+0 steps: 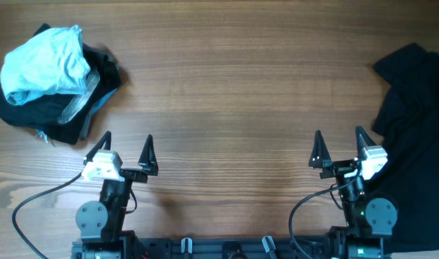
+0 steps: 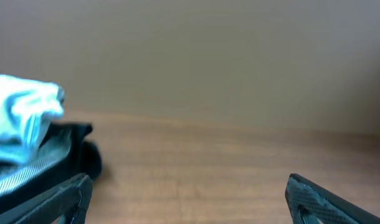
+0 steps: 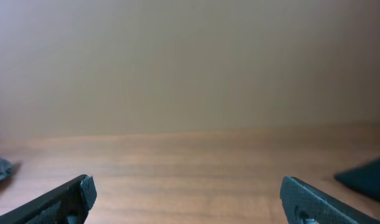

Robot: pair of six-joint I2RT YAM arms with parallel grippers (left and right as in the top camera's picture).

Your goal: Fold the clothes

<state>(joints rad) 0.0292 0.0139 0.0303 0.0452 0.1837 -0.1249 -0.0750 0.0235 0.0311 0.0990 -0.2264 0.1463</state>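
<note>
You had both arms moving at the near edge of the desk (image 1: 227,86), well apart from each other. The left jaws, on the left arm (image 1: 104,198), stood wide open and empty. The right jaws, on the right arm (image 1: 360,191), were the same.

The clothes lay in two places. A pile of clothes (image 1: 57,86) sat at the far left, with a light blue garment (image 1: 47,61) crumpled on top of dark ones. A black garment (image 1: 414,101) was spread at the right.

A pinch into the pile would probably have lifted several layers at once, since they were tangled together. The black garment ran close beside the right arm's base, so it could have snagged or dragged there.

The black garment was cut off by the right edge of the overhead view, so its full shape was unknown. You could not tell how many pieces made up the pile. The wrist views showed only slivers of cloth.
</note>
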